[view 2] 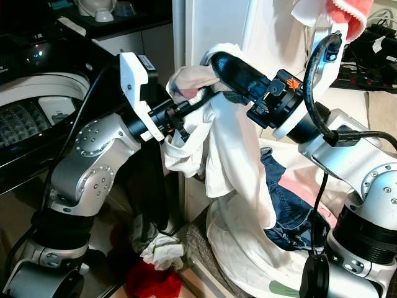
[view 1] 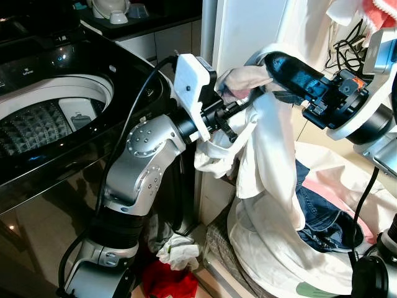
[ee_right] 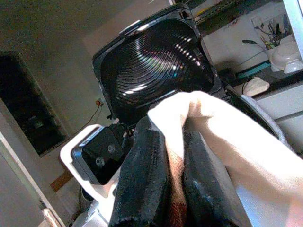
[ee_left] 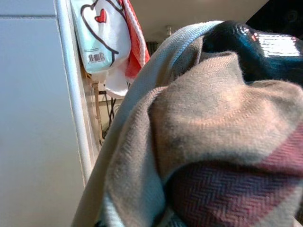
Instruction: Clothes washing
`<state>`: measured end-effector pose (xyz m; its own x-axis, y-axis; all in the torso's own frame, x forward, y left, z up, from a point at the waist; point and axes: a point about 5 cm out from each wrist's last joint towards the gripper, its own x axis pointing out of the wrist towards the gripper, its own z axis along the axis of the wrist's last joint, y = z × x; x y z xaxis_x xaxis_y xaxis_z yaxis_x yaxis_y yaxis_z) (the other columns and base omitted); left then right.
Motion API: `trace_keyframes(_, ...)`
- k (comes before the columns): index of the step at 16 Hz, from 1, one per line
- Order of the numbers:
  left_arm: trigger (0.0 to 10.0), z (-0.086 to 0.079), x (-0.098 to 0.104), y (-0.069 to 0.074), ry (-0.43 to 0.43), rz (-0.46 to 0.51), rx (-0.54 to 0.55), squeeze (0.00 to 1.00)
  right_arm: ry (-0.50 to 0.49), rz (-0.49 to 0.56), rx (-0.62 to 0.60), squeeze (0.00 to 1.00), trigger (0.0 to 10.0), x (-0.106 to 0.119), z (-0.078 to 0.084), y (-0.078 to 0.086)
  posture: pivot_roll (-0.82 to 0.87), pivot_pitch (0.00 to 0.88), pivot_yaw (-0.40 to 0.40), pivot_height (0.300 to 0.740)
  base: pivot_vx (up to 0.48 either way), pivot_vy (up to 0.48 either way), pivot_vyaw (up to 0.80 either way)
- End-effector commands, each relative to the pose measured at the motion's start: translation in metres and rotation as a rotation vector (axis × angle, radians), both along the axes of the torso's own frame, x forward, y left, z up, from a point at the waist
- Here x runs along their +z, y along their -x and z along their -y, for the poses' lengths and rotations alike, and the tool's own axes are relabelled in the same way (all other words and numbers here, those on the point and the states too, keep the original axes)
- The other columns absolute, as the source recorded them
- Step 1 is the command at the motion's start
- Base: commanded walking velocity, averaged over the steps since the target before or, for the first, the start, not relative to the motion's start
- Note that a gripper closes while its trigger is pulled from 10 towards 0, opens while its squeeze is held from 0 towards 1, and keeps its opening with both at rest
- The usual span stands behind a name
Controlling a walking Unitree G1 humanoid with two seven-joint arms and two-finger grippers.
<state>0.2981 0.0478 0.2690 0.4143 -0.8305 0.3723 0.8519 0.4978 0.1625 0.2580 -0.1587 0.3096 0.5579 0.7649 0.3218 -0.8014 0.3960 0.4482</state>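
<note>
Nearest the robot, on the floor, lies a heap of laundry: a red cloth [view 1: 162, 280], a crumpled white piece [view 1: 180, 251], and to the right a pair of jeans [view 1: 319, 214] on a pale sheet [view 1: 273, 264]. Above the heap both arms are raised and meet at one white garment [view 1: 263, 155], which hangs from them in long folds down to the pile. The right gripper [ee_right: 163, 182] has its two black fingers pressed together on a fold of that cloth, with a beige, red-striped patch pinched between them. The left gripper [view 1: 239, 102] is buried in the same bundle (its fingers are hidden by fabric, so I cannot tell how they stand). Farther left, the washing machine [view 1: 37, 118] stands with its lid up and its drum [view 1: 34, 127] exposed. The step in hand appears to be loading. Next, the garment likely needs lifting clear of the pile and carrying left over the drum before release.
</note>
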Motion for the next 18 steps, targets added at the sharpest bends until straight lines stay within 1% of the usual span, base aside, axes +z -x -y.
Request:
trace_keyframes(1, 0.0, 0.0, 0.006, 0.0, 0.021, 0.024, -0.011, 0.0, 0.008, 0.007, 0.003, 0.0, 0.0, 0.001, 0.0, 0.003, -0.06, 0.0, -0.029, 0.74, 0.0, 0.0, 0.0)
trace_keyframes(4, 0.0, -0.002, 0.008, -0.001, 0.032, 0.034, -0.01, 0.0, 0.022, 0.02, -0.007, 0.0, 0.0, 0.001, -0.001, 0.004, -0.06, 0.0, -0.026, 0.74, 0.0, 0.0, 0.0)
trace_keyframes(5, 0.0, -0.002, 0.009, 0.0, 0.033, 0.038, -0.014, 0.0, 0.029, 0.027, -0.009, 0.0, 1.1, 0.001, -0.001, 0.004, -0.06, 0.0, -0.026, 0.74, 0.0, 0.0, 0.0)
trace_keyframes(6, 0.0, -0.004, 0.011, -0.003, 0.036, 0.043, 0.002, 0.0, 0.056, 0.055, -0.03, 0.0, 9.1, 0.002, -0.001, 0.004, -0.06, 0.0, -0.026, 0.74, 0.0, 0.0, 0.0)
trace_keyframes(7, 0.0, -0.026, 0.024, -0.025, 0.005, 0.099, 0.179, 0.0, 0.035, 0.068, -0.022, 1.0, 10.0, 0.002, -0.002, 0.004, -0.05, 0.0, -0.026, 0.74, 0.0, 0.0, 0.0)
trace_keyframes(8, 0.0, -0.049, 0.041, -0.044, -0.032, 0.163, 0.326, 0.0, 0.054, 0.07, -0.047, 1.0, 10.0, 0.002, -0.001, 0.003, -0.04, 0.0, -0.024, 0.74, 0.0, 0.0, 0.0)
trace_keyframes(9, 0.0, -0.073, 0.063, -0.058, -0.075, 0.24, 0.477, 0.0, 0.068, 0.071, -0.066, 0.95, 10.0, 0.001, -0.001, 0.002, -0.05, 0.0, -0.016, 0.74, 0.0, 0.0, 0.0)
trace_keyframes(10, 0.0, -0.098, 0.09, -0.066, -0.134, 0.344, 0.633, 0.0, 0.093, 0.08, -0.085, 0.0, 10.0, 0.0, -0.002, 0.002, -0.05, 0.0, -0.009, 0.74, 0.0, 0.0, 0.0)
trace_keyframes(11, 0.0, -0.134, 0.135, -0.067, -0.235, 0.516, 0.875, 0.0, 0.125, 0.087, -0.098, 0.0, 10.0, -0.003, -0.003, 0.004, -0.05, 0.0, -0.001, 0.74, 0.0, 0.0, 0.0)
trace_keyframes(12, 0.0, -0.144, 0.148, -0.065, -0.279, 0.569, 0.95, 0.0, 0.134, 0.091, -0.101, 0.0, 10.0, -0.004, -0.004, 0.005, -0.05, 0.0, 0.004, 0.74, 0.0, 0.0, 0.0)
trace_keyframes(13, 0.0, -0.162, 0.165, -0.066, -0.431, 0.646, 1.109, 0.0, 0.138, 0.098, -0.103, 0.0, 10.0, -0.005, -0.005, 0.005, -0.04, 0.0, 0.009, 0.74, 0.0, 0.0, 0.0)
trace_keyframes(14, 0.0, -0.178, 0.156, -0.078, -0.623, 0.607, 1.209, 0.0, 0.154, 0.101, -0.104, 0.0, 10.0, -0.009, -0.007, 0.006, -0.04, 0.0, 0.018, 0.74, 0.0, 0.0, 0.0)
trace_keyframes(15, 0.0, -0.184, 0.148, -0.082, -0.678, 0.588, 1.248, 0.0, 0.169, 0.098, -0.107, 0.0, 10.0, -0.012, -0.008, 0.007, -0.04, 0.0, 0.019, 0.74, 0.0, 0.0, 0.0)
trace_keyframes(16, 0.0, -0.194, 0.126, -0.093, -0.772, 0.492, 1.29, 0.0, 0.192, 0.086, -0.11, 0.0, 10.0, -0.018, -0.012, 0.006, -0.04, 0.0, 0.019, 0.74, 0.0, 0.0, 0.0)
trace_keyframes(17, 10.0, -0.201, 0.107, -0.099, -0.837, 0.408, 1.301, 0.0, 0.213, 0.079, -0.109, 0.0, 10.0, -0.022, -0.015, 0.006, -0.04, 0.0, 0.017, 0.74, 0.0, 0.0, 0.0)
trace_keyframes(18, 10.0, -0.205, 0.094, -0.103, -0.881, 0.351, 1.305, 0.0, 0.227, 0.075, -0.107, 0.0, 10.0, -0.025, -0.017, 0.007, -0.04, 0.0, 0.018, 0.74, 0.0, 0.0, 0.0)
